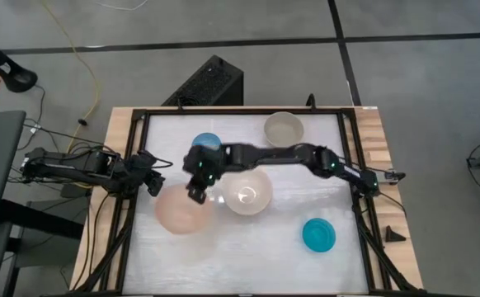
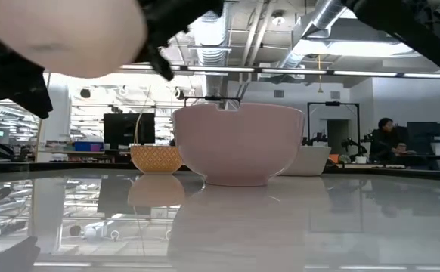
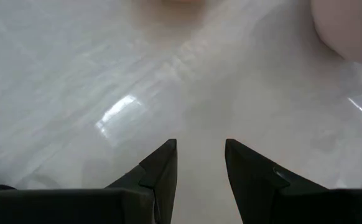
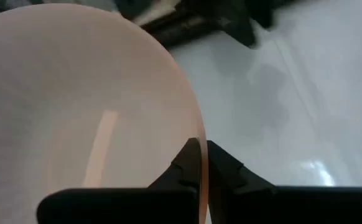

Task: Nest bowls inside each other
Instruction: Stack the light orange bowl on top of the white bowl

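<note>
right gripper clamped on the salmon bowl's rim

glossy white tabletop point(image 1: 248, 247) under me, wooden frame around it, lab benches and monitors beyond in the low view. my right gripper point(image 4: 203, 155) has its fingers pinched together on the rim of the salmon-pink bowl point(image 1: 182, 210), one finger inside the wall, one outside. in the low view the bowl looks lifted off the surface. so i judge the step in hand is the pick of this bowl.

the cream-white bowl point(image 1: 247, 191) sits just beside my fingers, on the side away from the left arm. the light blue bowl point(image 1: 206, 142) is near, behind the right arm; the grey-beige bowl point(image 1: 284, 127) and teal bowl point(image 1: 318, 234) are well apart.

my left gripper point(image 3: 199, 165) waits over bare table, fingers apart, holding nothing.

next i'd need to carry the bowl level over its partner and lower gently; a rim pinch may let it swing.
</note>
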You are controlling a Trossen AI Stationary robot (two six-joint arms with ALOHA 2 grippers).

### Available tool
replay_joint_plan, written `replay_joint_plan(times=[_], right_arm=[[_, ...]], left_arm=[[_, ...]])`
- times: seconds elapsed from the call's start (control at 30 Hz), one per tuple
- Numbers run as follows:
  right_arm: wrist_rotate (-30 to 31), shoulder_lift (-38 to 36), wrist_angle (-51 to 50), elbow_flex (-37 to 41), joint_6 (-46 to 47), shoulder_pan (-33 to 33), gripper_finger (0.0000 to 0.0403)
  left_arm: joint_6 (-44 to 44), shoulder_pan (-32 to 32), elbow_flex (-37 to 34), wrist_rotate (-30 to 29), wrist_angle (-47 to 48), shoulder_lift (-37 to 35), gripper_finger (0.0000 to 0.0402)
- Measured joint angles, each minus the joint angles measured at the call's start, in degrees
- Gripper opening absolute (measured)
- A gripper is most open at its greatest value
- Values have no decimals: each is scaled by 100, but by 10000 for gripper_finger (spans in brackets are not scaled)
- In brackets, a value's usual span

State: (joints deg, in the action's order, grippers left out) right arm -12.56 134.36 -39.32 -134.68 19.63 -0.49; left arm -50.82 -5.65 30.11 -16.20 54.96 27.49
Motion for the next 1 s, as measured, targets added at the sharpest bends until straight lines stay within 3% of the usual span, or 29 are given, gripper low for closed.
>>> replay_joint_plan(times=[0.43,0.57,0.7,0.83,1.0], right_arm=[[24,-1013,-2718,8,-1319,-753,32],[31,-1121,-3402,8,-1667,-997,32],[-206,-1277,-3424,274,-1905,-1237,32],[-386,-2090,-2720,1464,-1889,-1426,32],[-397,-3661,-57,4470,-778,-1581,32]], left_arm=[[-72,0,-184,-660,-55,0,123],[-411,1,-296,-671,-160,10,123],[-140,2,-461,-405,-621,23,123],[248,-7,-483,-44,-1398,33,123],[1331,-20,-483,-141,-3286,-149,123]])
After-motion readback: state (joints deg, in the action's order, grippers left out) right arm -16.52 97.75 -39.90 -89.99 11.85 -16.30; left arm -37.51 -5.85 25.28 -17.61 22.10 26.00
